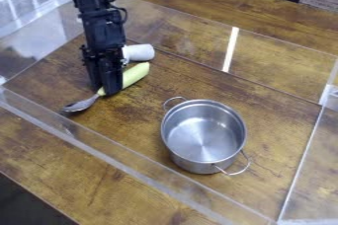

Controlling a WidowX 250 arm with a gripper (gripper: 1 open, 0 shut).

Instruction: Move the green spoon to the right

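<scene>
An empty steel pot (205,137) stands on the wooden table (264,81), with a white cylinder (136,51) well apart.

No text, label, brand, number or sign can be read anywhere in the view.

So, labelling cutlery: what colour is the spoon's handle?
Yellow-green, on the green spoon, in the camera view.
</scene>
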